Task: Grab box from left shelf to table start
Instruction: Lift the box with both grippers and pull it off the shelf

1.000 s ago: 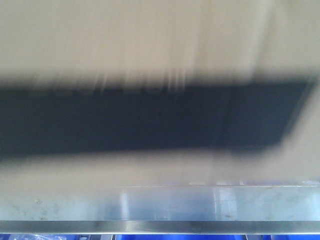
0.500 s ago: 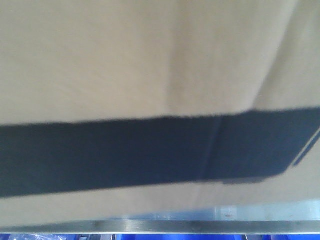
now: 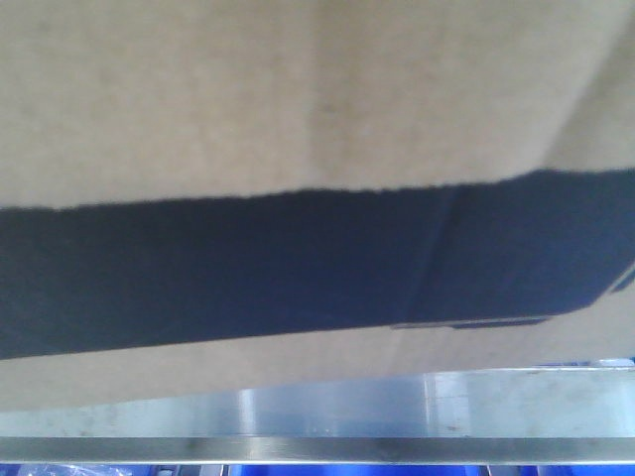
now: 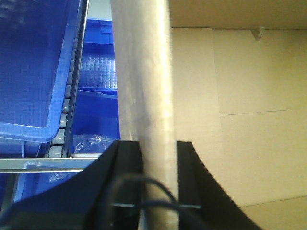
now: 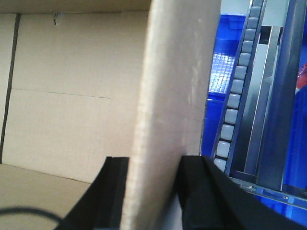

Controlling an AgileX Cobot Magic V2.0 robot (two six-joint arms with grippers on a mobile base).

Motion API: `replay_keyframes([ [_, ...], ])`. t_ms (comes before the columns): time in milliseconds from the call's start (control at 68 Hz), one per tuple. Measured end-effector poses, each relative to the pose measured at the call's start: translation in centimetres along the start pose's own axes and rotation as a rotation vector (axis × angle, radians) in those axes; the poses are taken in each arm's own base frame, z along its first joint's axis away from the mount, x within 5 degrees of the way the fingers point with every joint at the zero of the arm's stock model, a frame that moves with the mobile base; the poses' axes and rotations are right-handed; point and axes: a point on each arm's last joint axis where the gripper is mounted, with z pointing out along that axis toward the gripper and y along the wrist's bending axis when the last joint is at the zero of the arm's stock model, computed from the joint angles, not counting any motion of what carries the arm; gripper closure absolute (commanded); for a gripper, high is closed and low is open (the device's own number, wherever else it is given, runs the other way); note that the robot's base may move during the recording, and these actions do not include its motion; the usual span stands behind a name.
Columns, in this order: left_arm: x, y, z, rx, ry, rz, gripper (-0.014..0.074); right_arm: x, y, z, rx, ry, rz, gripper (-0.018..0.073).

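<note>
The brown cardboard box [image 3: 298, 99] fills the front view, its black printed panel [image 3: 248, 268] running across the middle. Under it lies the silvery left shelf [image 3: 347, 412] with its straight front edge. In the left wrist view my left gripper [image 4: 158, 148] is shut on the box's upright wall [image 4: 144, 72], one black finger on each side. My right gripper [image 5: 153, 163] clamps the opposite wall [image 5: 177, 72] the same way. The bare inside of the box shows beyond both walls. The table is out of view.
Blue plastic bins [image 4: 33, 62] sit on the rack just left of the box. A slanted track of grey rollers [image 5: 237, 91] and metal rails stands right of it. More blue bins [image 3: 347, 470] show below the shelf's edge.
The black panel first dropped lower in the front view, then rose a little. A wider strip of shelf shows under the box than half a second ago. The picture is sharper.
</note>
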Motion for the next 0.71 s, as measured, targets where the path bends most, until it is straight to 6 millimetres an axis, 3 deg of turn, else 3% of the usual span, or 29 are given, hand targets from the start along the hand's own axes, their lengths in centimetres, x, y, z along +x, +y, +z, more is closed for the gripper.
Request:
replay_keyframes([
  [706,0.0,-0.02,0.0,0.002,0.0,0.002,0.0689,0.06,0.0,0.0,0.0,0.006,0.0,0.0495],
])
